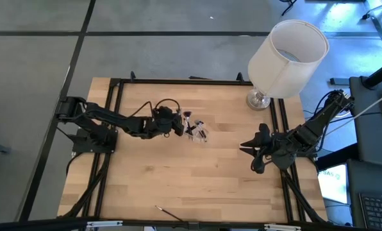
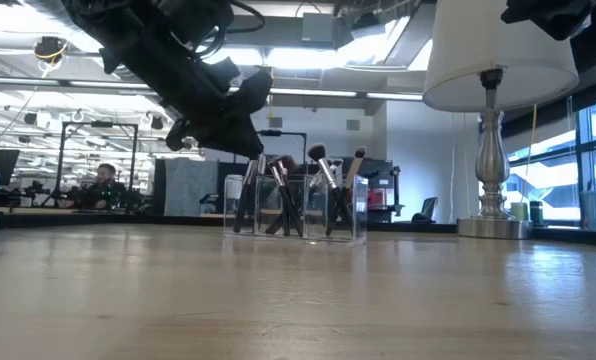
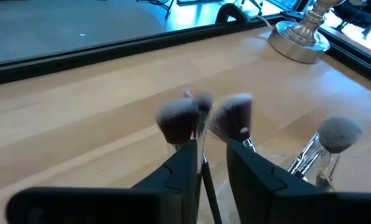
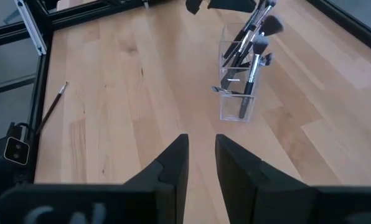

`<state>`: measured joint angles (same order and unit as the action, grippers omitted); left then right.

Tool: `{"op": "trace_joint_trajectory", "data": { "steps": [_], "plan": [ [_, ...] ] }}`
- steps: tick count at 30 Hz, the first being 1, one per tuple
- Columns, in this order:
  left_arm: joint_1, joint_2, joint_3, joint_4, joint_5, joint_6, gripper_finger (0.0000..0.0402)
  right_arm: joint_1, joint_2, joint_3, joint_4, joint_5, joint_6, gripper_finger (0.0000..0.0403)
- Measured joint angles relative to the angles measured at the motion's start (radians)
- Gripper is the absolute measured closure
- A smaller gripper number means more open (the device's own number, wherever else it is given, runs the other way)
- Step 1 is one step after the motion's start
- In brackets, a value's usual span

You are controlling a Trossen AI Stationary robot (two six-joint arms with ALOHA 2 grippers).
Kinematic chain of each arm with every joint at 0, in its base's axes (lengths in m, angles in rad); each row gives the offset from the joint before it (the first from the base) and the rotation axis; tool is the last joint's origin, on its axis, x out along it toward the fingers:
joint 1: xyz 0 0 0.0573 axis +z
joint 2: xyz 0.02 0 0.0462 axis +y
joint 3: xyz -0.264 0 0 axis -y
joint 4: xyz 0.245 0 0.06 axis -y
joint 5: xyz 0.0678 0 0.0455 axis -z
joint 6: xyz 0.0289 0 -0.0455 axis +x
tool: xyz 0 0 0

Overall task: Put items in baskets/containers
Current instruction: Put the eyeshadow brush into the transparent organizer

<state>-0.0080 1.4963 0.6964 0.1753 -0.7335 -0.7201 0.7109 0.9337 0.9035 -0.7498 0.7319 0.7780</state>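
Two grippers are in play, only one at work. The left gripper (image 1: pixel 180 126) hangs over the clear holder (image 1: pixel 197 130), its fingers (image 3: pixel 180 168) parted by a narrow gap with a thin brush handle (image 3: pixel 205 180) running down between them; whether the pads press that handle cannot be told from the wrist view. Its arm reaches in from nine o'clock on the table (image 1: pixel 178 186). The right gripper (image 1: pixel 250 148) waits at about three o'clock, well apart from the holder, fingers slightly parted and holding nothing. The holder stands a little above table centre, towards twelve o'clock, with the white lamp (image 1: pixel 287 58) off at one to two o'clock. In my judgement the task is nearly complete: the makeup brushes (image 2: pixel 293 190) stand in the holder, handles down and bristle tips up, their long axes near vertical but fanned out (several lean against the walls, one or two steeply). The brush between the left fingers likewise runs near upright, bristles uppermost, apparently already within the holder. One item remains outstanding: a lone brush (image 1: pixel 168 213) lying flat near the table's six o'clock edge, its long axis running roughly from ten o'clock to four o'clock.
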Motion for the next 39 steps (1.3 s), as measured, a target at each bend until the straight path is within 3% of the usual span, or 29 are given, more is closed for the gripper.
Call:
{"op": "trace_joint_trajectory", "data": {
  "steps": [4,9,13,16,20,25,29,34,39],
  "plan": [
    [-0.02,-0.02,0.0,-0.029,0.047,0.09,0.0298,0.0,0.0,0.0,-0.001,-0.003,0.0,0.0324],
    [-0.081,-0.132,0.069,-0.312,0.208,0.123,0.0292,0.0,0.003,0.0,-0.023,-0.05,0.001,0.0324],
    [-0.186,-0.183,0.122,-0.509,0.364,0.147,0.0303,0.0,0.009,0.0,-0.045,-0.052,0.007,0.0324],
    [-0.311,-0.167,0.125,-0.538,0.414,0.104,0.0312,0.0,0.014,0.0,-0.045,-0.053,0.007,0.0324],
    [-0.508,-0.074,0.125,-0.484,0.469,0.034,0.0319,0.0,0.016,0.0,-0.039,-0.053,0.007,0.0324],
    [-0.683,0.084,0.226,-0.485,0.405,0.038,0.032,0.0,0.016,0.0,-0.012,-0.052,0.006,0.0324],
    [-0.735,0.205,0.426,-0.644,0.356,0.073,0.032,-0.013,0.027,0.0,-0.011,-0.045,0.0,0.0324],
    [-0.752,0.346,0.666,-0.847,0.376,0.166,0.0314,-0.041,0.062,0.0,-0.01,-0.048,0.006,0.0324],
    [-0.755,0.441,0.754,-0.91,0.483,0.176,0.0288,-0.077,0.094,0.0,0.004,-0.097,0.007,0.0324]
  ]
}}
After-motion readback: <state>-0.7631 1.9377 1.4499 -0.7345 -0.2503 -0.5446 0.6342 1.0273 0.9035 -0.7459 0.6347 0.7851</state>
